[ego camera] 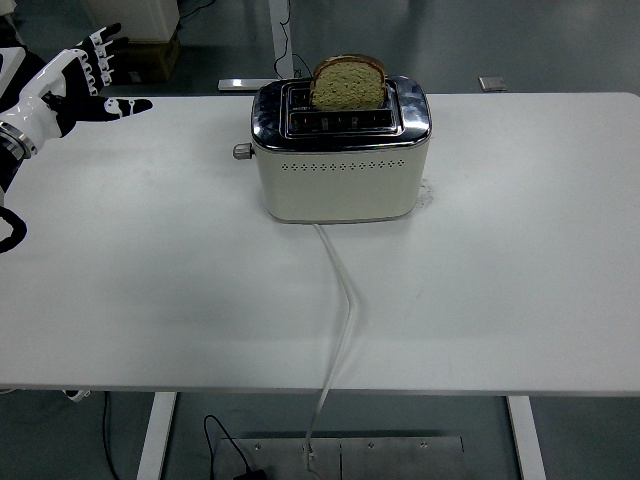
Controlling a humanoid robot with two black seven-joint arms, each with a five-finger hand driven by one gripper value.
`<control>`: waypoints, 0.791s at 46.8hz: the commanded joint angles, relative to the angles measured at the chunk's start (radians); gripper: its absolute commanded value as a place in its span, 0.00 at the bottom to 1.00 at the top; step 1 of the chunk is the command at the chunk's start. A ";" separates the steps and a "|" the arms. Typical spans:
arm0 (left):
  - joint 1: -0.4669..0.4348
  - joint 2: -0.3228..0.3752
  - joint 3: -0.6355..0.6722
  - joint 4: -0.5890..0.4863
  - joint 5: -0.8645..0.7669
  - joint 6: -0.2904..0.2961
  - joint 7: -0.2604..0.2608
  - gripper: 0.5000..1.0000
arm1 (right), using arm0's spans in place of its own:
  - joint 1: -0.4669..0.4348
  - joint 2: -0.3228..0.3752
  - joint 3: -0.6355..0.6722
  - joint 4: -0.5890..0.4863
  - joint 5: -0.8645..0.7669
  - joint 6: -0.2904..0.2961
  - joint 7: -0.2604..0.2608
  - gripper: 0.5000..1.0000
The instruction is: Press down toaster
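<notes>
1. White tabletop fills most of what we see; the table (pixel 150 300) has its near edge running along the bottom of the view, with two pale legs below it.
2. We see a white cord (pixel 343 310) hanging off the near edge, then running back across the surface, with a slight bend, to the base of the toaster (pixel 338 175).
3. We find the toaster past the middle of the table, a little left of centre and nearer the far edge. It has a cream body, a row of small holes on its near face and a shiny chrome top.
4. A small round knob (pixel 241 151) sticks out from its left end.
5. We count two slots in the top. The near one looks empty, as far as we can tell.
6. The far slot holds a slice of bread (pixel 348 82), upright, with most of it standing above the chrome.
7. Our left hand (pixel 82 80) is at the far left, raised over the table's far left corner and well apart from the toaster. Its fingers (pixel 103 52) are spread and relaxed, holding nothing, and one finger points right towards the toaster.
8. Its black and white arm comes in from the left edge.
9. Beyond the table we see grey floor and a brown box (pixel 140 57).
</notes>
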 commanded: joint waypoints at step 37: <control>0.011 0.085 0.029 -0.163 0.600 0.013 -0.009 1.00 | 0.000 0.000 0.000 -0.001 0.000 0.000 0.000 1.00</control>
